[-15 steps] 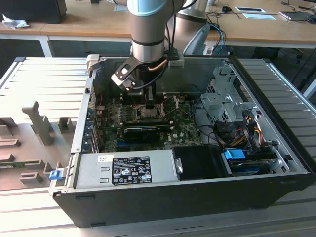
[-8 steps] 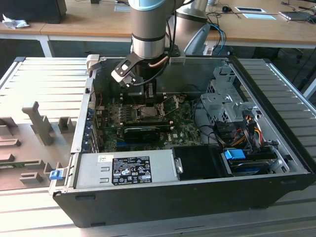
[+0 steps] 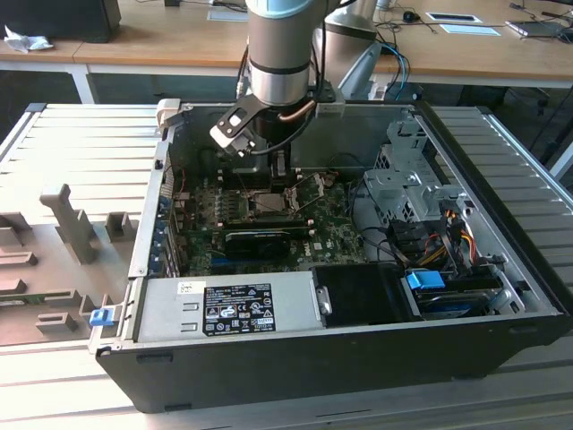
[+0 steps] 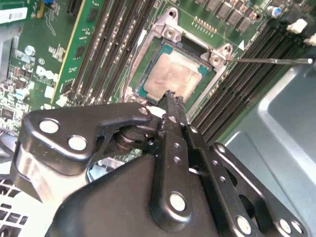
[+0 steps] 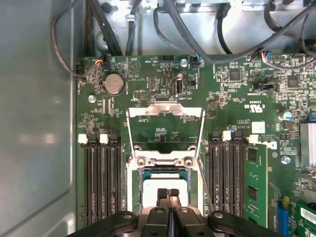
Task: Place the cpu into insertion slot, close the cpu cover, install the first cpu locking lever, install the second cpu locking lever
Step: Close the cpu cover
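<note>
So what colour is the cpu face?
Pale silver-grey cpu; best in the second wrist view.

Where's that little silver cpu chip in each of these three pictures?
Exterior view: the cpu sits mid-motherboard, directly beneath the arm.
Second wrist view: pale square in the insertion slot, just beyond the gripper.
First wrist view: partly hidden behind the gripper.
Shared landmark: the gripper, poised over the cpu.

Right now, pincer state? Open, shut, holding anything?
pincer: shut, fingertips together, nothing held, tips just above the cpu seated in the insertion slot.
</note>
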{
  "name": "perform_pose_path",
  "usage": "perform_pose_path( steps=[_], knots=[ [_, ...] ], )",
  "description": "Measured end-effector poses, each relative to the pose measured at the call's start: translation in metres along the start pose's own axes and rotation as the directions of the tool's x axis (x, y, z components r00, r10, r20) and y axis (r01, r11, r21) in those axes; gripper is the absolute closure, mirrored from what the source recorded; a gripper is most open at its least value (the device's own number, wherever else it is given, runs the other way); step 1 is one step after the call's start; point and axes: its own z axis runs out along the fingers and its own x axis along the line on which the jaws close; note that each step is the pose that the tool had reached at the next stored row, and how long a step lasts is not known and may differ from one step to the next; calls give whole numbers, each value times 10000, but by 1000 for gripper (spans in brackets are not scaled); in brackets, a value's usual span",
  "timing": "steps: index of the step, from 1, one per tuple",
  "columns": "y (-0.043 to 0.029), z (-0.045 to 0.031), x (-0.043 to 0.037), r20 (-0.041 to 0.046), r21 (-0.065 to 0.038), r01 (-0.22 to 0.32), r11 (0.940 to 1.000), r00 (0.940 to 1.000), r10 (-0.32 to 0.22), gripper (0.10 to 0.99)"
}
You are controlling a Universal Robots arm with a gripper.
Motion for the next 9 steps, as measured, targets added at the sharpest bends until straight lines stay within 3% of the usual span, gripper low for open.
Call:
perform_pose_path(
  steps=[3,6,7,9],
  knots=[
    [4,-95,4,0,-1,0,10000,10000,0,980],
    [14,-346,14,0,-1,0,10000,10000,0,980],
    [20,-385,15,1,0,0,10000,10000,0,980],
    [96,-383,12,0,1,-2,10000,10000,2,980]
  ],
)
